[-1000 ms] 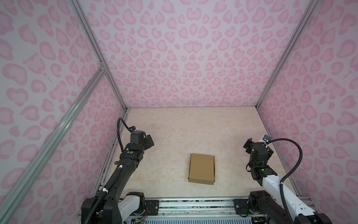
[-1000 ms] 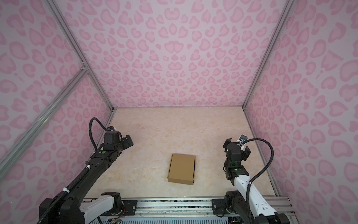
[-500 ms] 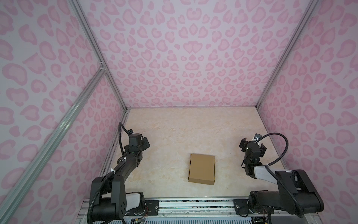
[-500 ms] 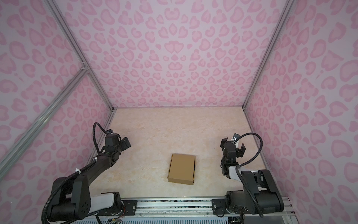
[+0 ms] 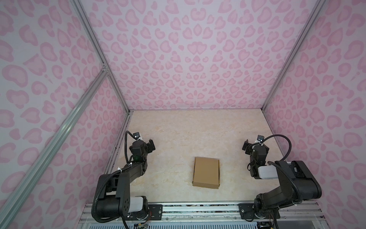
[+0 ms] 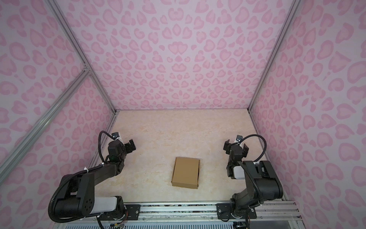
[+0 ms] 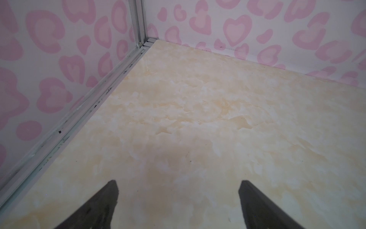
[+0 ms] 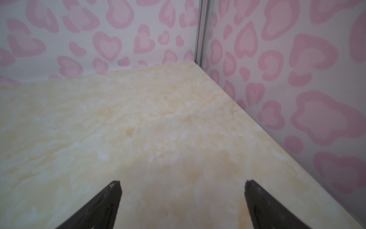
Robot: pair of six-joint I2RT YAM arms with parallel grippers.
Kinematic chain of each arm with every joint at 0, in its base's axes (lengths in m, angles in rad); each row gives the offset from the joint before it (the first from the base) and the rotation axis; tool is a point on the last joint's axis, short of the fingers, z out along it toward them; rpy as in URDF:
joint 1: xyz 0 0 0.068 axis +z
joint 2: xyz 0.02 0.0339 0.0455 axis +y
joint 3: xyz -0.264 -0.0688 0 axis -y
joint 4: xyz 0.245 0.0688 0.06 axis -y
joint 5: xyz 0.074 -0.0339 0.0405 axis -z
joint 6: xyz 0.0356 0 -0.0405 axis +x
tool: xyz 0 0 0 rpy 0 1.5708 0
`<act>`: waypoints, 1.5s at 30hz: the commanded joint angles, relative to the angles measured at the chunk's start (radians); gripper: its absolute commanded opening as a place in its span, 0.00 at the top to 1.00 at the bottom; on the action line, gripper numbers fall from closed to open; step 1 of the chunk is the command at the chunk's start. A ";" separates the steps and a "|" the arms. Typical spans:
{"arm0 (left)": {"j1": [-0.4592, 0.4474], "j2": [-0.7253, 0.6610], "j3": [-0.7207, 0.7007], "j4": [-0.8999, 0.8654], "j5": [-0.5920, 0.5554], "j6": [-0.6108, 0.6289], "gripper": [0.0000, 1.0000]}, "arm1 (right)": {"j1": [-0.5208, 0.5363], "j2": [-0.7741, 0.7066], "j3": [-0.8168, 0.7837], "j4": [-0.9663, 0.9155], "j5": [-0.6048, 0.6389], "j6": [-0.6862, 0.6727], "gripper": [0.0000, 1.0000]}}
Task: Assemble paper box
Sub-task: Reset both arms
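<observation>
Reading the tabletop as a clock with 6 at the robot's bases: the paper box (image 5: 206, 172) (image 6: 185, 172), a shallow rectangular mailer in plain brown kraft cardboard, lies flat between the centre and 6 o'clock, a touch toward 5. Its long sides run roughly 12 to 6. It looks folded up and closed. The lid is a smooth matte panel with crisp creased edges, a thin strip of side wall shows on the 6 o'clock end, and there are little notches at the corners. Nothing is touching it.

The glossy cream tabletop (image 5: 178, 128) has a marbled, cloudy pattern. Around it stand pale walls printed with pink hearts and blobs (image 5: 188, 59), held in slim silver aluminium rails (image 5: 118, 138).

The black left gripper (image 5: 150, 145) (image 6: 131, 146) hangs over at 9 o'clock, well apart from the box. Its jaws are spread wide with only bare marble between them in the left wrist view (image 7: 178, 188). The black right gripper (image 5: 255, 146) (image 6: 236, 147) sits over at 3 o'clock, also well clear, gaping just as wide and holding nothing (image 8: 182, 188). Both sets of dark fingers taper to blunt wedge tips.
</observation>
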 commanded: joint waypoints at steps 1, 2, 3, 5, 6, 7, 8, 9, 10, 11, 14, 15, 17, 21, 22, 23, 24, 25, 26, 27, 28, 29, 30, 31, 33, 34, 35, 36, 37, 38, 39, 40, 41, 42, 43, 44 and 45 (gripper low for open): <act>0.005 0.034 -0.007 0.168 0.024 0.056 0.02 | 0.007 0.021 -0.007 0.067 -0.014 -0.024 0.00; 0.003 0.053 -0.009 0.188 0.044 0.065 0.03 | 0.004 0.009 -0.001 0.033 -0.020 -0.018 0.00; -0.001 0.071 -0.007 0.197 0.069 0.081 0.02 | 0.004 0.009 0.000 0.034 -0.021 -0.021 0.00; -0.015 0.073 -0.014 0.209 0.047 0.093 0.02 | 0.006 0.024 -0.010 0.076 -0.017 -0.025 0.00; -0.018 0.073 -0.058 0.275 0.063 0.098 0.02 | 0.005 0.016 -0.007 0.057 -0.020 -0.022 0.00; -0.035 0.107 -0.132 0.457 0.062 0.116 0.02 | 0.005 0.017 -0.008 0.058 -0.020 -0.023 0.00; -0.076 0.095 -0.149 0.485 -0.023 0.139 0.02 | 0.006 0.023 -0.009 0.072 -0.017 -0.024 0.00; -0.079 0.089 -0.139 0.446 -0.063 0.130 0.02 | 0.007 0.018 -0.009 0.067 -0.016 -0.023 0.00; -0.078 0.114 -0.127 0.476 -0.154 0.098 0.02 | 0.007 0.018 -0.007 0.059 -0.019 -0.023 0.00; -0.058 0.100 -0.102 0.401 -0.127 0.072 0.02 | 0.007 0.021 -0.011 0.071 -0.015 -0.024 0.00; -0.048 0.094 -0.106 0.396 -0.114 0.064 0.02 | 0.010 0.019 -0.011 0.071 -0.012 -0.024 0.00; -0.048 0.102 -0.106 0.407 -0.118 0.065 0.02 | 0.008 0.018 -0.009 0.066 -0.011 -0.024 0.00; -0.050 0.096 -0.106 0.398 -0.117 0.065 0.03 | 0.013 0.020 -0.006 0.063 -0.010 -0.026 0.00; -0.050 0.098 -0.108 0.406 -0.118 0.068 0.03 | 0.020 0.020 0.003 0.048 -0.006 -0.035 0.00; -0.049 0.095 -0.106 0.399 -0.118 0.068 0.02 | 0.020 0.020 0.003 0.049 -0.005 -0.034 0.00; -0.048 0.099 -0.107 0.407 -0.119 0.067 0.02 | 0.020 0.020 0.004 0.047 -0.004 -0.035 0.00; -0.048 0.096 -0.106 0.400 -0.117 0.066 0.02 | 0.020 0.021 0.003 0.048 -0.004 -0.035 0.00; -0.049 0.097 -0.106 0.403 -0.118 0.067 0.02 | 0.020 0.021 0.003 0.047 -0.003 -0.035 0.00; -0.049 0.098 -0.106 0.404 -0.118 0.068 0.02 | 0.020 0.022 0.003 0.047 -0.004 -0.035 0.00; -0.049 0.097 -0.106 0.401 -0.117 0.068 0.02 | 0.021 0.021 0.005 0.048 -0.004 -0.035 0.00; -0.049 0.099 -0.106 0.405 -0.119 0.067 0.03 | 0.020 0.021 0.006 0.048 -0.004 -0.035 0.00; -0.049 0.098 -0.106 0.402 -0.118 0.068 0.02 | 0.021 0.020 0.006 0.047 -0.004 -0.035 0.00; -0.050 0.098 -0.106 0.403 -0.119 0.068 0.02 | 0.022 0.020 0.005 0.047 -0.002 -0.035 0.00; -0.049 0.097 -0.106 0.402 -0.117 0.067 0.03 | 0.022 0.021 0.006 0.047 -0.002 -0.035 0.00; -0.049 0.098 -0.106 0.402 -0.119 0.067 0.02 | 0.020 0.023 0.005 0.045 -0.002 -0.035 0.00; -0.049 0.097 -0.106 0.402 -0.118 0.067 0.02 | 0.022 0.024 0.006 0.044 -0.002 -0.035 0.00; -0.049 0.097 -0.107 0.402 -0.119 0.067 0.02 | 0.021 0.024 0.008 0.040 -0.002 -0.034 0.00; -0.049 0.097 -0.106 0.402 -0.117 0.067 0.02 | 0.019 0.026 0.012 0.036 -0.002 -0.032 0.00; -0.049 0.097 -0.106 0.401 -0.117 0.068 0.02 | 0.019 0.025 0.012 0.036 -0.004 -0.032 0.00; -0.049 0.097 -0.106 0.402 -0.118 0.067 0.02 | 0.019 0.023 0.011 0.036 -0.004 -0.032 0.00; -0.049 0.097 -0.106 0.402 -0.117 0.068 0.02 | 0.019 0.023 0.008 0.040 -0.005 -0.033 0.00; -0.049 0.098 -0.106 0.402 -0.118 0.068 0.02 | 0.019 0.022 0.004 0.046 -0.008 -0.034 0.00; -0.049 0.098 -0.106 0.402 -0.118 0.067 0.03 | 0.020 0.022 0.006 0.045 -0.008 -0.035 0.00; -0.049 0.098 -0.107 0.402 -0.117 0.068 0.02 | 0.020 0.023 0.007 0.043 -0.010 -0.036 0.00; -0.050 0.097 -0.106 0.402 -0.118 0.068 0.02 | 0.020 0.021 0.007 0.042 -0.011 -0.037 0.00; -0.049 0.097 -0.106 0.402 -0.118 0.068 0.02 | 0.021 0.022 0.007 0.042 -0.010 -0.037 0.00; -0.048 0.097 -0.106 0.402 -0.120 0.066 0.03 | 0.021 0.021 0.006 0.042 -0.011 -0.037 0.00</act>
